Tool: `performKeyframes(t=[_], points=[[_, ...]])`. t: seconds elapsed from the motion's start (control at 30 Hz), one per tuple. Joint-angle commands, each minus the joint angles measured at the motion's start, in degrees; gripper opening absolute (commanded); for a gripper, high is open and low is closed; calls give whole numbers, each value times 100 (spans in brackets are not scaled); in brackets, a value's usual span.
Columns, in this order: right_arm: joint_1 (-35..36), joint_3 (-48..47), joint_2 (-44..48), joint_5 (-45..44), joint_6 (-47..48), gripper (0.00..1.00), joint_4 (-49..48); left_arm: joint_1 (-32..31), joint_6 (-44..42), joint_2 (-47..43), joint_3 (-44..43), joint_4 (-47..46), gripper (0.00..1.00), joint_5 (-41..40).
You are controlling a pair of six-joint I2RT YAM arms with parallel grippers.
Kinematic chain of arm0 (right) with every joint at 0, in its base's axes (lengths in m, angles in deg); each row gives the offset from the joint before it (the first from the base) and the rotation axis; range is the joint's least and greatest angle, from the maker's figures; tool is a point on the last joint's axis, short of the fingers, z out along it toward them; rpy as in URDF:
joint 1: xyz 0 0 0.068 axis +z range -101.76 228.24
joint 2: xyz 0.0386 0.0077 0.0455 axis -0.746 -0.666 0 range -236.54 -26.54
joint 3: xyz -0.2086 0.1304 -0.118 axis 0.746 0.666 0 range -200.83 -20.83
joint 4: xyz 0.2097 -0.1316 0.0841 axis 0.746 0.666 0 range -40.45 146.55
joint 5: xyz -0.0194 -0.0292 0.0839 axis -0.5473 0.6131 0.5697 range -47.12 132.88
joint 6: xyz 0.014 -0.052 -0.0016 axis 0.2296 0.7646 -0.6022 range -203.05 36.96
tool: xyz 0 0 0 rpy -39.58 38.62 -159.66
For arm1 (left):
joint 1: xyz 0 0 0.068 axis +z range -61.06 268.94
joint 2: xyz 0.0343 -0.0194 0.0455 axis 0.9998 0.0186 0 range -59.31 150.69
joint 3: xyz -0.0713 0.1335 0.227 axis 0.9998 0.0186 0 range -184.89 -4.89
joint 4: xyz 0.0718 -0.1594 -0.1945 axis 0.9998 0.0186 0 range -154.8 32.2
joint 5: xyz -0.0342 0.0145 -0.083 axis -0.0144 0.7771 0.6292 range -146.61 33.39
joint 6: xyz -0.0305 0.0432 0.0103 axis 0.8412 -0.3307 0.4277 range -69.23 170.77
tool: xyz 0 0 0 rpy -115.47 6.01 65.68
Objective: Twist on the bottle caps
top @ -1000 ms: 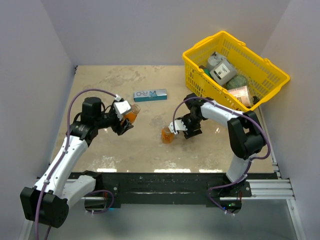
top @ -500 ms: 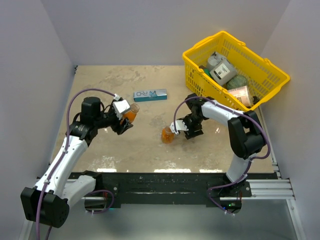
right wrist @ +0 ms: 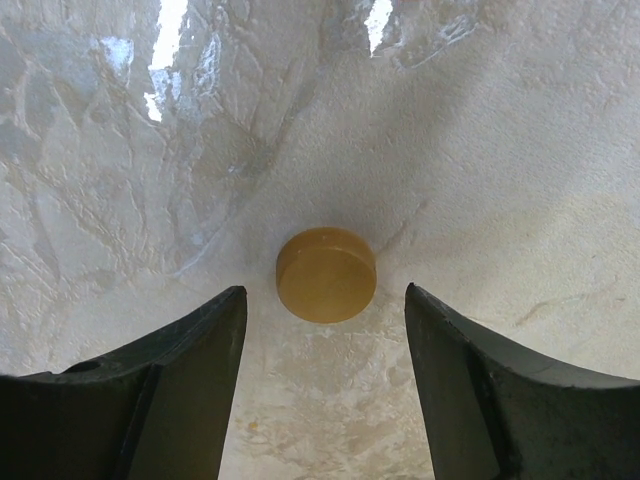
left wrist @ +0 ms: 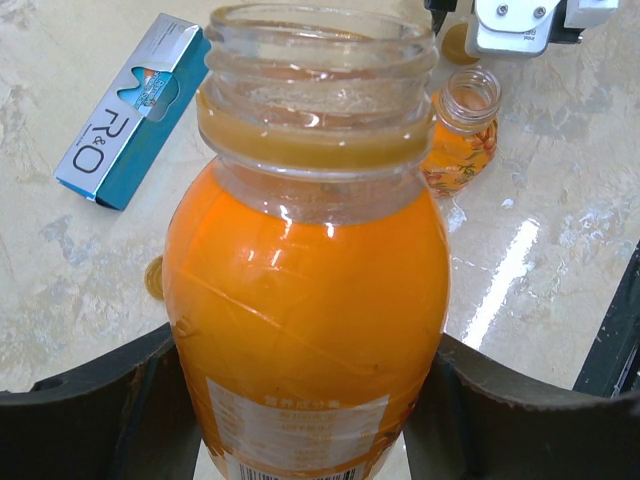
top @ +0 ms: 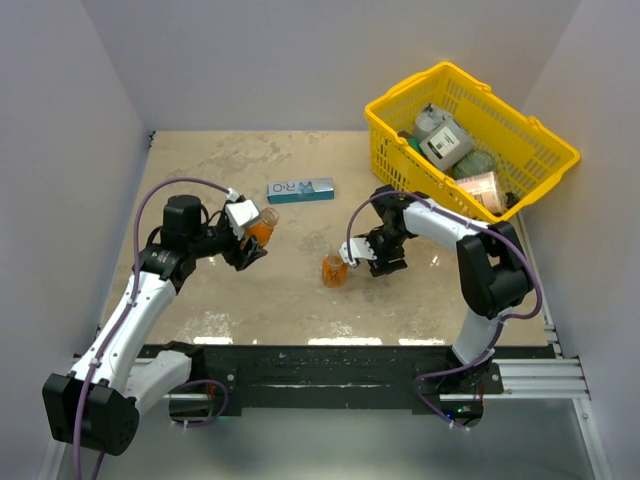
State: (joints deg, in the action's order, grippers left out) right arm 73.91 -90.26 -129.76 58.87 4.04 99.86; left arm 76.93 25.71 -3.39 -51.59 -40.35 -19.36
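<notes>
**First bottle** (left wrist: 310, 290): squat, translucent orange, with a printed label low on the body. Its mouth is open and the threads are bare. It is clamped between the fingers of the left gripper (top: 248, 238), neck pointing out past the fingertips.

**Second bottle** (top: 334, 270): same kind, uncapped, standing upright on the tabletop (top: 280, 290) just beside the right gripper (top: 362, 252).

**First cap** (right wrist: 326, 274): brownish-orange disc lying flat between the right gripper's spread fingers, touching neither.

**Second cap** (left wrist: 153, 278): lies on the tabletop beyond the left gripper, largely hidden behind the first bottle.
</notes>
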Motion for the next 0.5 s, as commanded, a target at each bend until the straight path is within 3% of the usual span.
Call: performKeyframes(t=[0.0,0.47], points=[[-53,140,224,-166,256,68,58,50,89,-81,-41,-195,0,150],[-97,-53,-84,9,150,67,155,129,185,-99,-6,-238,0,194]])
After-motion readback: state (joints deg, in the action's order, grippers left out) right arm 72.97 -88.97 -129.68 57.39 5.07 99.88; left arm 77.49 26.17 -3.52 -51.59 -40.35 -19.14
